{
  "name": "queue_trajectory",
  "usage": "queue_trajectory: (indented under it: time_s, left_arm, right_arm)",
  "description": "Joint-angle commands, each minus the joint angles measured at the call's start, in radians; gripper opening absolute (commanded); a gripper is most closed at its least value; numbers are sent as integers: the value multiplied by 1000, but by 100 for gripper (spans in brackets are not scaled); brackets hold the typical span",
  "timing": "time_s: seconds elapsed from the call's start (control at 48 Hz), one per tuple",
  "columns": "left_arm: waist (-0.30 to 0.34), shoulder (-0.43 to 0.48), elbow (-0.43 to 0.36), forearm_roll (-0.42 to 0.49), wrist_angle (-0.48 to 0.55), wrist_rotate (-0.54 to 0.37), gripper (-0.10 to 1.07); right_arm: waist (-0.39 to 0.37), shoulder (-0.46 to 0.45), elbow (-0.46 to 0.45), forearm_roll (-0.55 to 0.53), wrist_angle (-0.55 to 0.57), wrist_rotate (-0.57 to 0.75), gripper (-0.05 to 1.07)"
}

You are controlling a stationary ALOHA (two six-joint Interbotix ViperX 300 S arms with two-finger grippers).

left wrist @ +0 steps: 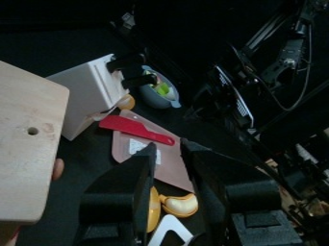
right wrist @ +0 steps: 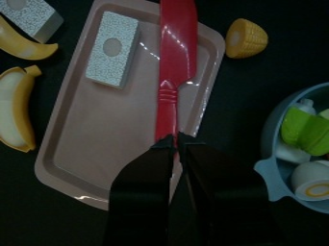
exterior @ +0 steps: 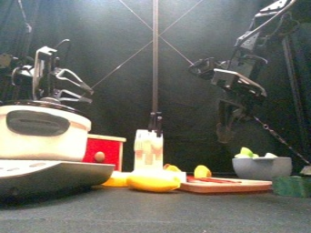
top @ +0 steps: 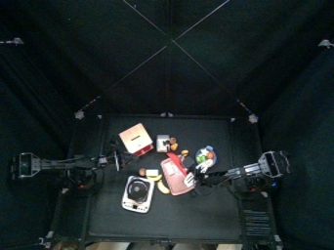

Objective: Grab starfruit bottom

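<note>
The starfruit (right wrist: 247, 36) is a green piece. It lies in the blue-grey bowl, to the right of the pink tray (right wrist: 77, 144). My right gripper (right wrist: 172, 146) is shut and empty. It hangs above the near half of the tray, over the handle of the red knife (right wrist: 171, 58), well short of the starfruit. In the front view it (exterior: 228, 132) hangs clear above the tray. My left gripper (left wrist: 187, 207) is open and empty and is held high at the left (exterior: 55, 77).
A grey block (right wrist: 118, 46) lies on the tray. Bananas (right wrist: 18, 106) lie beside it. A blue-grey bowl (right wrist: 276, 173) of green and white pieces stands by the right gripper. A white appliance (exterior: 43, 132), a red box (exterior: 105, 151) and a white carton (exterior: 148, 150) stand at the left and centre.
</note>
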Motion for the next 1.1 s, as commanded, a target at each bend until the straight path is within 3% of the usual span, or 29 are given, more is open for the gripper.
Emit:
queue_trajectory:
  time_s: [0.0,0.458,0.792,1.083]
  left_arm:
    - [0,0,-18,2,-3,0,71]
    - [2,0,-15,23,-3,21,71]
    - [-6,0,-20,198,-3,143,71]
    - [14,0,-72,232,0,245,71]
  right_arm:
    - [-3,-21,-18,-2,0,2,54]
    - [-3,-31,-8,12,48,2,54]
    - [-46,-92,15,8,261,2,54]
    - [-135,-155,94,46,253,3,55]
